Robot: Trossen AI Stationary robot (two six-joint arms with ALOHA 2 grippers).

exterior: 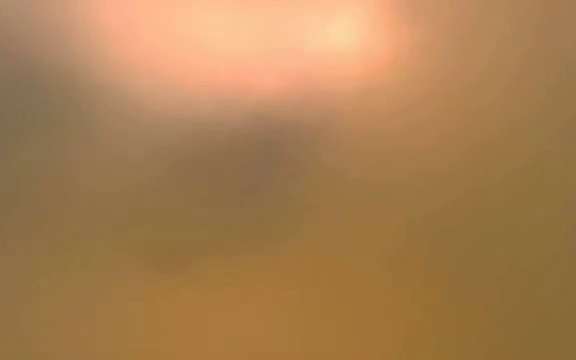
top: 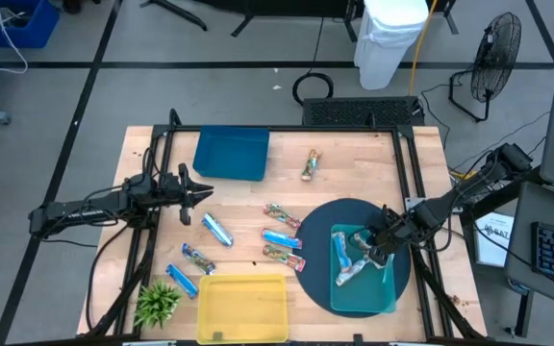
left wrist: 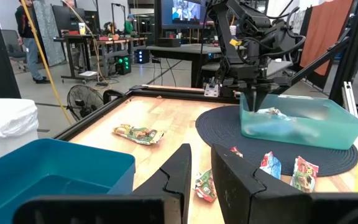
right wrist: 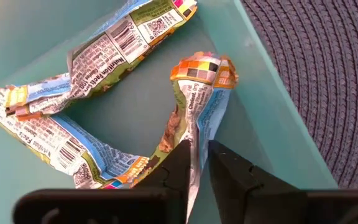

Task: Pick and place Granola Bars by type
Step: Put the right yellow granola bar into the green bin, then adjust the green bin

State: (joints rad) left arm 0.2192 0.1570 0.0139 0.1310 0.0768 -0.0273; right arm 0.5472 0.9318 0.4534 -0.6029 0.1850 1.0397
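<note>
Several granola bars lie loose on the wooden table, among them blue-silver ones (top: 217,229) and multicoloured ones (top: 282,214). A teal tray (top: 389,298) stands on a dark round mat (top: 320,231) and holds three bars; two lie flat on its floor (right wrist: 48,134). My right gripper (top: 378,252) reaches down into this tray, opening around the third bar (right wrist: 197,99). My left gripper (top: 203,189) waits level at the table's left, next to the blue tray (top: 231,154). It is open and nothing is between its fingers (left wrist: 179,171). My right gripper has the wrapper's near end (right wrist: 199,163) between its two fingers (right wrist: 178,163), coming slanting down from above. The fingers lie along the bar. The bar's far end (right wrist: 204,67) rests against the teal tray's wall, and its body lies over the tray floor.
A yellow tray (top: 243,308) stands at the near edge, with a small green plant (top: 157,303) to its left. One bar (top: 311,163) lies alone toward the far side. Black frame rails (top: 412,173) border the table. The low view shows only an orange blur.
</note>
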